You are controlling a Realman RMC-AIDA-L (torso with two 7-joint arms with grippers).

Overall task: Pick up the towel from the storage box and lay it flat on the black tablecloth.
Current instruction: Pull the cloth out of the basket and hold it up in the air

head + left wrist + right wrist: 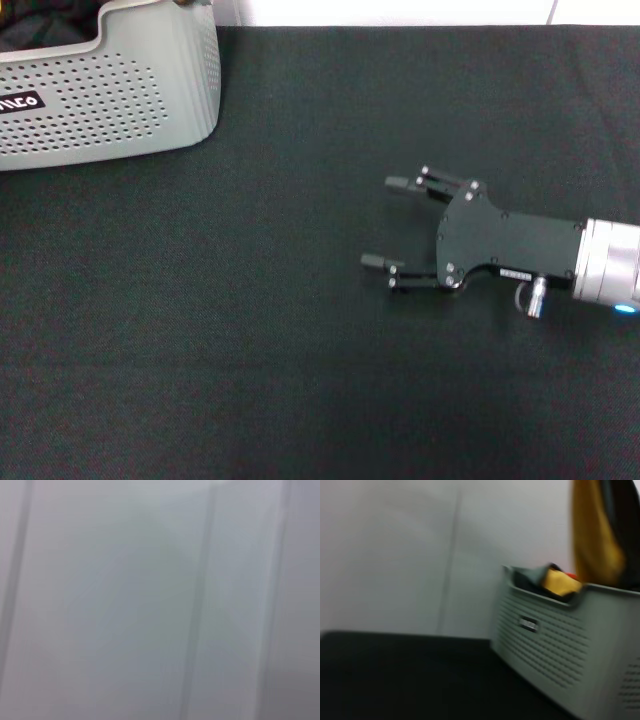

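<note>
The storage box (110, 95), light grey and perforated with a black label, stands at the far left corner of the black tablecloth (250, 330). In the right wrist view the box (560, 655) shows from the side. The yellow towel (594, 535) hangs above the box from beyond the picture's edge, and another yellow and grey fold lies on the rim. What holds it is out of view. My right gripper (388, 222) is open and empty, low over the cloth right of centre, fingers pointing toward the box. My left gripper shows in no view.
A pale wall runs behind the table (395, 555). The left wrist view shows only a blurred grey panelled surface (160, 600). Dark fabric lies inside the box (40, 30).
</note>
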